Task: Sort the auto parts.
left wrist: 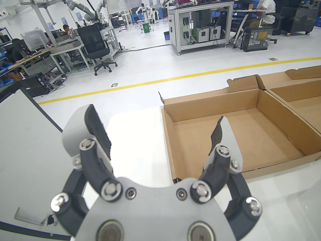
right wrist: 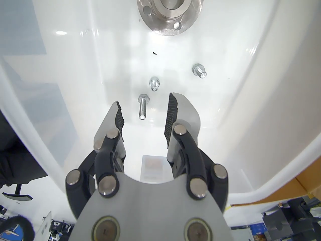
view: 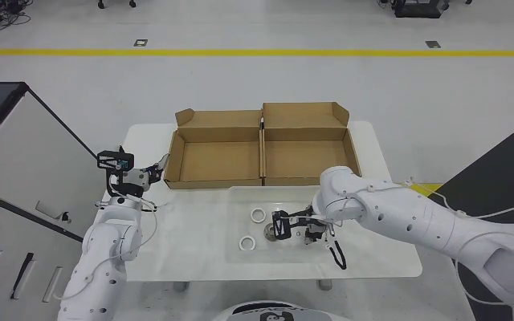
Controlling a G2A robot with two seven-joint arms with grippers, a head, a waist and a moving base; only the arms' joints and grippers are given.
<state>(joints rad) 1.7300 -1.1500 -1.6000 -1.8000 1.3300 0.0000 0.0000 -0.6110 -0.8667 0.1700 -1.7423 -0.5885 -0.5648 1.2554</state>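
Grey workshop floor with a yellow line lies beyond the white desk (view: pixel 185 233). Two open cardboard boxes sit side by side at the desk's far side, the left box (view: pixel 217 156) touching the right box (view: pixel 305 152). Just in front of them lies a white tray (view: pixel 241 197). In it are two white rings, the far ring (view: pixel 258 214) nearer the boxes and the near ring (view: pixel 247 243) nearer the robot. A metal flange (right wrist: pixel 170 3) sits just beside the near ring. Three bolts lie on the tray floor near the flange: a long bolt (right wrist: pixel 143 106), a short bolt (right wrist: pixel 154 83) and a second short bolt (right wrist: pixel 199 70). The right hand (right wrist: pixel 145 102) is low inside the tray, released, with the long bolt between its spread fingers and clear of both. The left hand (left wrist: pixel 155 114) hangs at the desk's left edge, just beside the left box, released and pointing toward that box.
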